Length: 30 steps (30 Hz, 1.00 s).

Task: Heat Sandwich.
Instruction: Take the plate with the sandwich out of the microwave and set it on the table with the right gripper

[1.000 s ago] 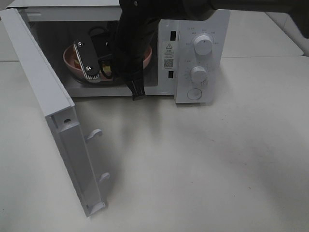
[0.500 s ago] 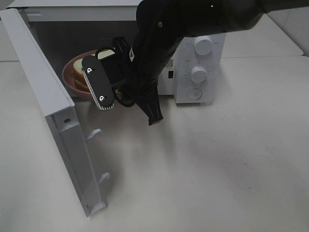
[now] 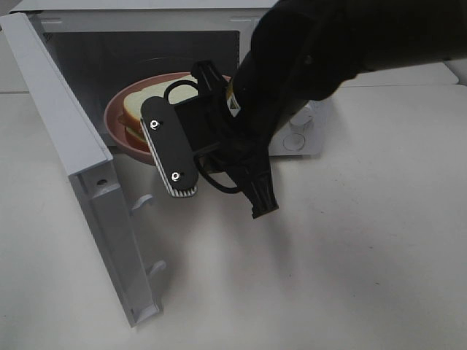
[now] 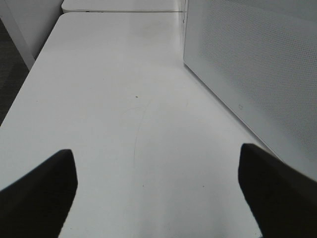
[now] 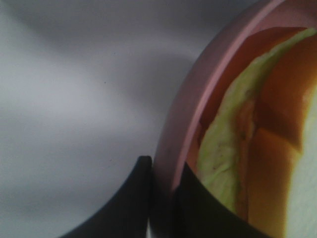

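Observation:
The sandwich [image 3: 136, 109], white bread with tan crust, lies on a round pink plate [image 3: 115, 128] at the mouth of the open microwave [image 3: 139, 55]. In the right wrist view the sandwich [image 5: 223, 148] shows pale yellow-green filling, and my right gripper [image 5: 162, 191] is shut on the pink plate's rim [image 5: 183, 124], one finger on each side. The right arm [image 3: 306, 58] reaches in from the upper right and hides part of the plate. My left gripper [image 4: 158, 198] stands open over bare table, holding nothing, beside the microwave door's outer face [image 4: 247, 64].
The microwave door [image 3: 80, 168] stands swung open to the left, its latch hooks [image 3: 144, 202] pointing to the right. The control panel is mostly behind the right arm; only a button [image 3: 295, 140] shows. White table [image 3: 350, 240] stretches in front.
My right gripper has drawn back out of the cavity toward the front with the pink plate in it. The sandwich has come forward to the microwave's mouth. The left gripper's opening is unchanged.

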Tool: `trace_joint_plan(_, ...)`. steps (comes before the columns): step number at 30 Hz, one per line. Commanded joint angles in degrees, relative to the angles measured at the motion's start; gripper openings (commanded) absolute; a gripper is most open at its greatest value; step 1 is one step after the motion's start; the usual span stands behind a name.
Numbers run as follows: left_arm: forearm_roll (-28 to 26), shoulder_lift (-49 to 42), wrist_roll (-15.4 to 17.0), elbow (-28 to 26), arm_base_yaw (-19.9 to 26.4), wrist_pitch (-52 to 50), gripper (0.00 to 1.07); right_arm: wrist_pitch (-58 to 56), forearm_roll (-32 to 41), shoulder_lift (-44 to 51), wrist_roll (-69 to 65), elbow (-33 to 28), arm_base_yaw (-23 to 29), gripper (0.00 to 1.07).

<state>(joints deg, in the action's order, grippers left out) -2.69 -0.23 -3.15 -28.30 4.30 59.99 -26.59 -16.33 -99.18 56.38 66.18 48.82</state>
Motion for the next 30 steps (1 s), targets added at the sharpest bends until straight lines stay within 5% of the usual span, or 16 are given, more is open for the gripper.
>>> trace_joint_plan(1, -0.34, -0.92, 0.00, 0.11, 0.06, -0.52, 0.81, 2.12, -2.52, 3.04, -2.92, -2.35, 0.74, 0.00)
trace_joint_plan(13, -0.34, -0.92, 0.00, 0.11, 0.06, -0.52, 0.81, 2.18, -7.56, 13.41, -10.43, -15.01, 6.19, 0.00)
trace_joint_plan(30, -0.34, -0.92, 0.00, 0.11, 0.06, -0.52, 0.81, -3.55, -10.26, 24.35, -19.02, -24.29, 7.39, 0.00)
